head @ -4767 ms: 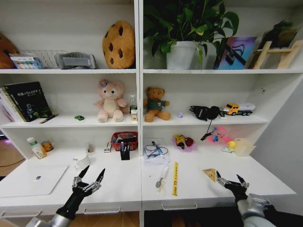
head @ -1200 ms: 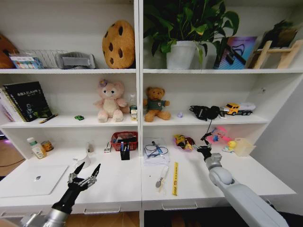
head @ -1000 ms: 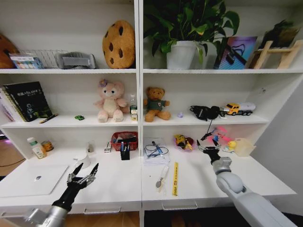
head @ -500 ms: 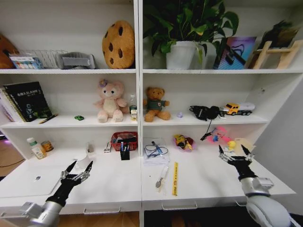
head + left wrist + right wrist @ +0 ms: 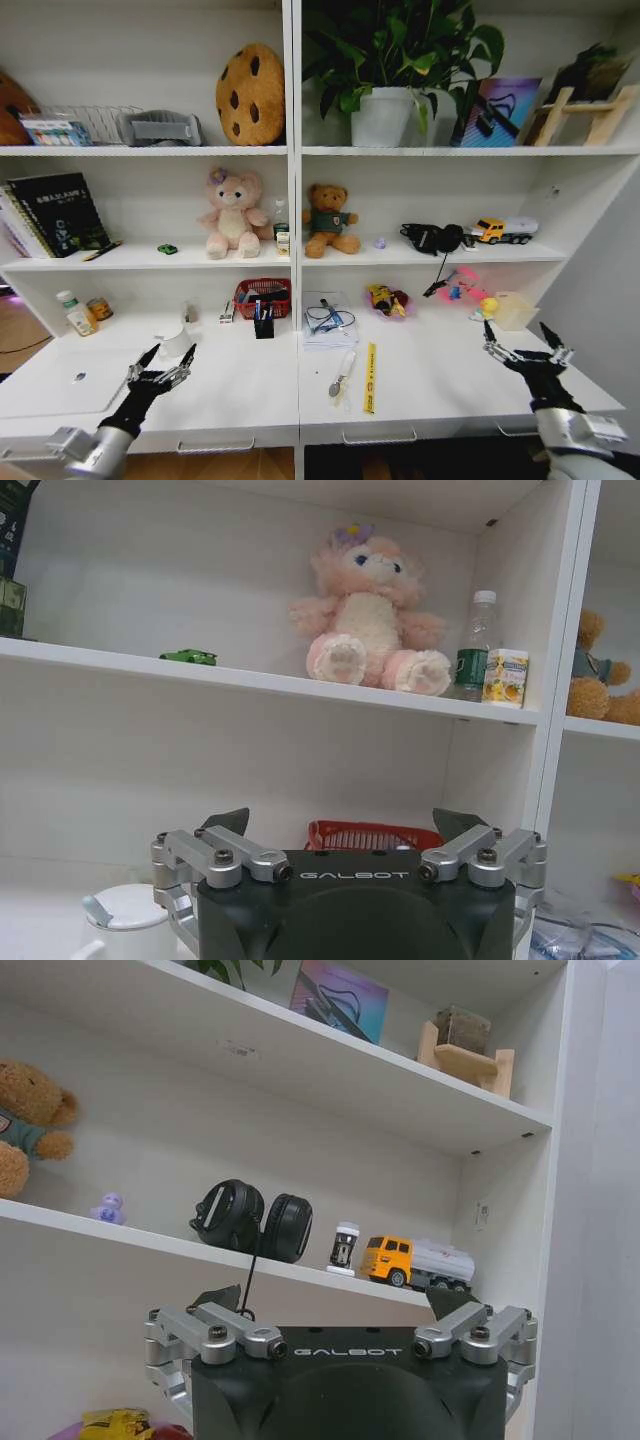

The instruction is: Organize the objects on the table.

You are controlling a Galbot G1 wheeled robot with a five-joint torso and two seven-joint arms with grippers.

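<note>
The white table (image 5: 250, 385) carries a slim silver laptop (image 5: 70, 380) at its left end. My left gripper (image 5: 170, 352) hovers open and empty just right of the laptop, and its fingers (image 5: 342, 820) stand apart in the left wrist view. A black holder with pens (image 5: 263, 320) stands mid-table. The tiny green toy car (image 5: 167, 249) (image 5: 187, 657) sits on the shelf above. My right gripper (image 5: 517, 335) is open and empty over the table's right end, with its fingers (image 5: 335, 1298) spread in the right wrist view.
A yellow ruler (image 5: 370, 377), a white paper stack (image 5: 328, 325), a red basket (image 5: 264, 295), a white mug (image 5: 172, 342), a toy pile (image 5: 388, 300) and a clear box (image 5: 515, 310) share the table. Headphones (image 5: 432, 238) and a toy truck (image 5: 505, 231) sit on the shelf.
My right gripper has risen higher above the table and now stands open. The yellow wedge is gone from the table's front right. The left gripper drifted slightly left.
</note>
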